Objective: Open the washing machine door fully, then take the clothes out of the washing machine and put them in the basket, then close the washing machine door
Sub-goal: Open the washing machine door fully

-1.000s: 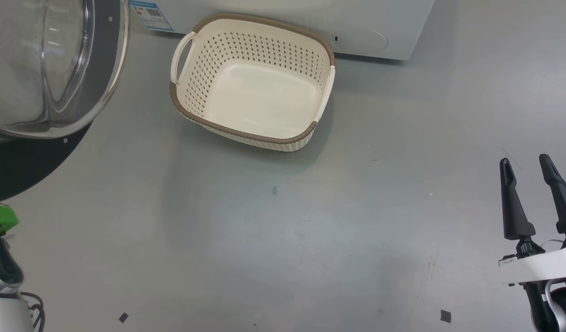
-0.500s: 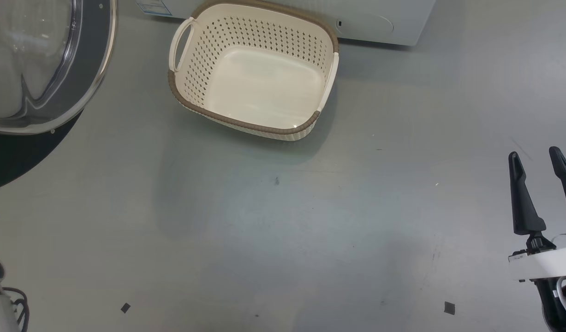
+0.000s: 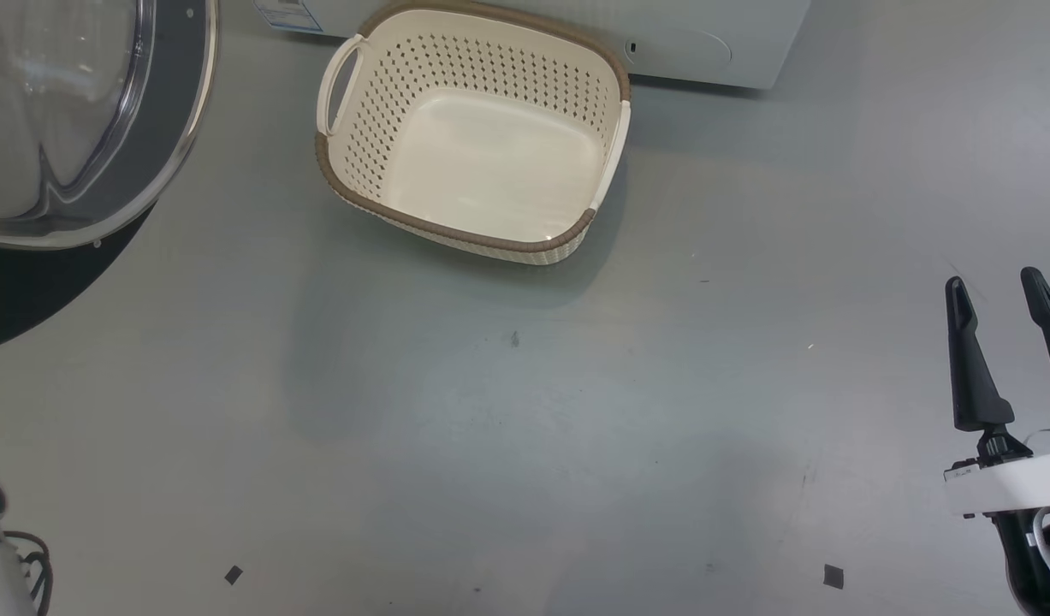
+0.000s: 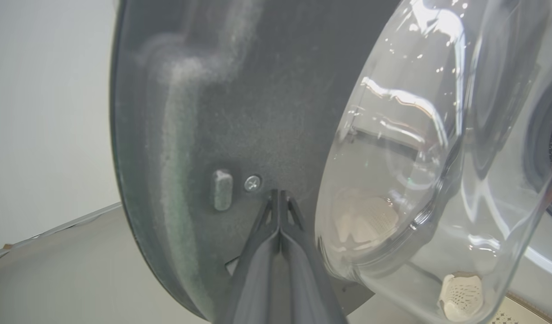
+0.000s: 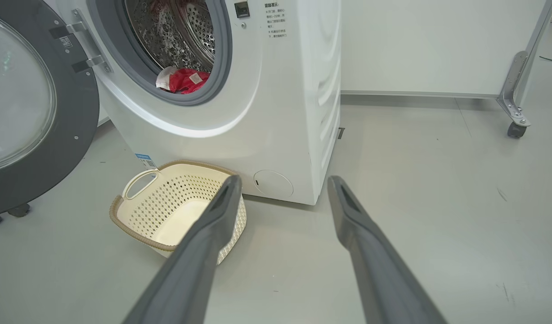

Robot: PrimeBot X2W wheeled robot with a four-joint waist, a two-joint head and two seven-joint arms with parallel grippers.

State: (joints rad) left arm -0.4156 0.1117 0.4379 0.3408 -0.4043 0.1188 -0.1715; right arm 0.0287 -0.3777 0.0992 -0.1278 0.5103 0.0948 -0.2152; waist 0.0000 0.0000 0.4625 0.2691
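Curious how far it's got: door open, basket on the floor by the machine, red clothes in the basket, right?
Almost. The right wrist view shows the clothes in the washing machine and the basket empty. The rest holds: the washing machine door is open, basket on the floor beside it.

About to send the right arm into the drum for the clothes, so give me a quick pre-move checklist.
1. washing machine door swung clear of the opening: ok.
2. clothes lying at the front lip of the drum of the washing machine: ok.
3. basket empty, on the floor before the machine: ok.
4. right gripper: fingers open, nothing held: ok.
5. left gripper: fingers shut, tips at the door's dark inner face; whether they touch it: cannot tell.
6. Door at its full swing: cannot tell.
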